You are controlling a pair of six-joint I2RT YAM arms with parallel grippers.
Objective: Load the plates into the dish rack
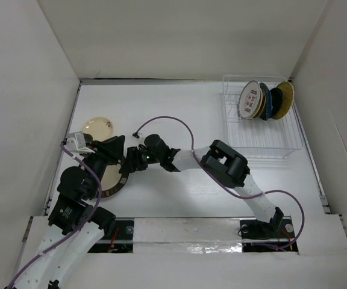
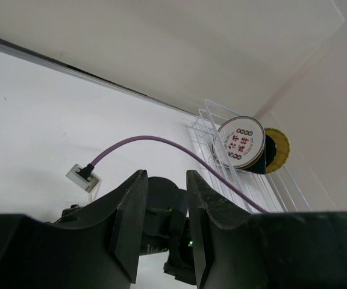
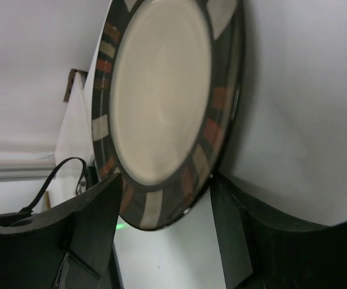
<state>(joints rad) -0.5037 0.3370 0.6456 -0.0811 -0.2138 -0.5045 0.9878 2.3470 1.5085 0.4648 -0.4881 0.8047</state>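
Far left on the table there's a cream plate lying flat on its own, nothing touching it. Just beside it the left gripper is partly spread with nothing between the fingers; its wrist view looks straight through the gap at the other arm.

Next over is the large dark-rimmed plate, flat on the table under both arms. The right gripper has reached across and sits at its near edge, jaws spread wide with the striped rim showing between them. I see no pinch on it.

My read on handling: it looks like glazed ceramic, so stiff, on the heavy side for a two-finger grab, slick, and chippable if it drops or knocks the wire. The only sensible hold is the rim, one finger under the lip and one on top, and lying flat makes getting under it the fiddly part. A shallow bite could let it swing or slide out.

Far right, the dish rack already holds several plates on edge at its back end, with the front rows free.
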